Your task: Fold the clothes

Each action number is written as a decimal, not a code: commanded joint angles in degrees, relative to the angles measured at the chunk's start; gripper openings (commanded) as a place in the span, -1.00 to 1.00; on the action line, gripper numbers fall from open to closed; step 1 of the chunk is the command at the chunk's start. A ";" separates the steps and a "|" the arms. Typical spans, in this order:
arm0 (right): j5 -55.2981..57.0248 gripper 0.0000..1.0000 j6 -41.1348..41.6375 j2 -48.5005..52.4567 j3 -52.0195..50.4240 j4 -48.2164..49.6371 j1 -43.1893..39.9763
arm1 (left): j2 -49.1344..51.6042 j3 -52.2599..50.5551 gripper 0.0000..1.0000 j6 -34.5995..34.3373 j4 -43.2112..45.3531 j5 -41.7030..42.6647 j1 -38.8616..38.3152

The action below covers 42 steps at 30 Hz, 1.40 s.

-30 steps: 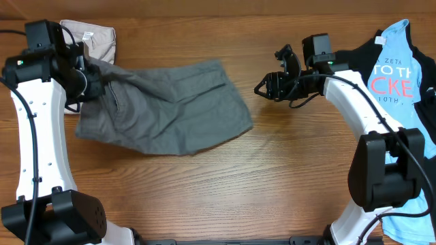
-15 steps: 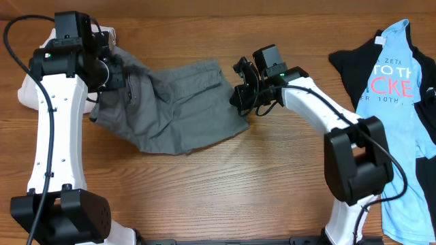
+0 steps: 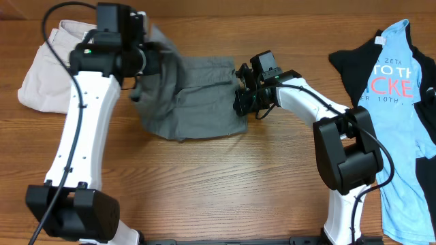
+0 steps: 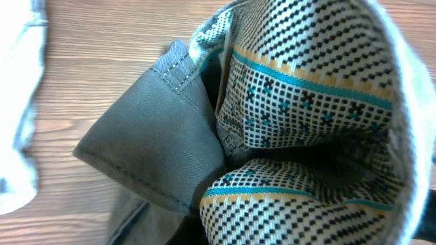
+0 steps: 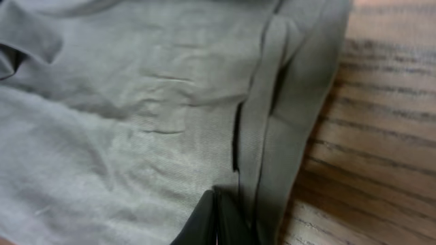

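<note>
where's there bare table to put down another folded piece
Widest bare wood: the table front, below the grey shorts, between left arm and right arm. Also a strip between right arm and black garment. Crowded back left: beige shorts beside the bunched grey shorts.

A warm brown wooden table (image 3: 225, 184), its plank grain from left to right, with darker streaks.

Four garments on show: one pair of dark grey shorts (image 3: 197, 92), one pair of beige shorts (image 3: 44, 68), one light blue T-shirt (image 3: 402, 129) and one black garment (image 3: 351, 68). Two white robot arms, the left arm (image 3: 85, 122) and the right arm (image 3: 306, 102), over one wooden table (image 3: 225, 184).
</note>
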 commanded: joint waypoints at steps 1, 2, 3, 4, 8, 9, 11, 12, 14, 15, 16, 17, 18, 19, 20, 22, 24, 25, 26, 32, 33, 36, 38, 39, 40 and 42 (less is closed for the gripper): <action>-0.13 -0.92 3.80 2.19 1.16 0.17 -0.20 | 2.80 1.55 -0.92 -4.44 2.47 1.64 -3.04; -0.55 -0.92 4.46 2.19 1.16 0.26 -0.20 | 3.78 1.55 -0.92 -5.38 3.39 1.66 -3.96; -0.76 -0.92 5.01 2.19 1.16 0.28 -0.20 | 4.76 1.55 -0.92 -5.92 4.15 1.79 -4.83; -0.94 -0.92 5.01 2.19 1.16 0.26 -0.20 | 5.64 1.55 -0.92 -6.49 4.66 1.79 -5.51; -1.25 -0.92 5.01 2.19 1.16 0.17 -0.20 | 9.70 1.55 -0.92 -7.21 6.60 1.81 -8.48; -1.62 -0.92 4.98 2.19 1.16 0.15 -0.20 | 11.47 1.55 -0.92 -8.13 7.45 1.81 -9.62; -1.97 -0.92 4.98 2.19 1.16 0.20 -0.20 | 13.66 1.55 -0.91 -8.94 8.63 2.38 -11.08; -2.05 -0.92 5.01 2.19 1.16 0.28 -0.22 | 14.62 1.55 -0.92 -9.09 9.09 2.84 -11.69; -2.03 -0.92 5.86 2.19 1.18 0.42 -0.33 | 16.72 1.55 -0.92 -9.18 10.01 4.42 -12.83; -2.14 -0.92 6.62 2.14 1.27 0.42 -0.57 | 17.79 1.55 -0.91 -9.31 10.47 5.49 -13.44; -3.08 -0.92 7.56 1.92 1.70 0.37 -1.14 | 18.73 1.55 -0.92 -9.33 10.75 6.78 -13.94; -3.98 -0.92 8.04 1.62 2.10 0.35 -1.66 | 19.30 1.55 -0.91 -9.33 10.78 7.61 -14.29; -5.77 -0.92 8.13 1.05 2.62 0.35 -2.40 | 19.47 1.55 -0.92 -9.33 10.73 8.04 -14.58; -7.87 -0.92 8.79 0.00 3.43 0.33 -3.45 | 19.80 1.55 -0.90 -9.31 10.71 8.22 -14.93; -10.40 -0.91 9.33 -1.70 4.70 -0.11 -4.85 | 19.87 1.55 -0.69 -9.31 10.69 8.22 -15.32; -13.90 -0.75 9.33 -5.25 7.15 -2.05 -7.41 | 19.87 1.55 0.13 -9.31 10.84 8.22 -15.47; -13.81 -0.56 10.23 -9.55 9.16 -4.48 -10.01 | 19.87 1.55 0.92 -9.31 10.75 8.22 -15.45; -13.53 -0.54 10.80 -10.80 9.49 -4.87 -10.75 | 19.87 1.55 0.99 -9.31 10.73 8.22 -15.43; -13.51 -0.47 11.10 -12.50 9.73 -4.92 -11.78 | 19.85 1.57 1.00 -9.29 10.71 8.22 -15.34; -13.44 -0.22 11.34 -19.52 9.77 -7.72 -16.72 | 17.90 6.34 1.00 -7.06 5.60 9.29 -14.84; -13.44 -0.22 10.88 -19.50 9.77 -8.35 -16.72 | 17.64 7.10 1.00 -6.58 4.55 9.01 -14.71; -10.82 -0.20 8.90 -18.69 9.70 -12.15 -15.41 | 15.69 12.68 1.00 -4.42 -2.73 6.19 -13.51; -8.04 -0.16 8.76 -18.23 9.70 -13.29 -13.31 | 14.12 16.17 0.99 -3.17 -7.61 3.41 -12.22; -6.19 -0.09 8.76 -18.08 9.70 -13.29 -12.04 | 13.18 17.79 0.99 -2.43 -10.01 1.99 -11.21; -4.85 -0.06 8.79 -17.97 9.70 -13.25 -11.15 | 12.59 18.51 1.00 -1.86 -11.17 1.25 -10.51; -2.19 0.01 8.79 -17.64 9.70 -13.00 -9.18 | 11.43 19.21 1.00 -0.74 -12.94 -0.04 -9.01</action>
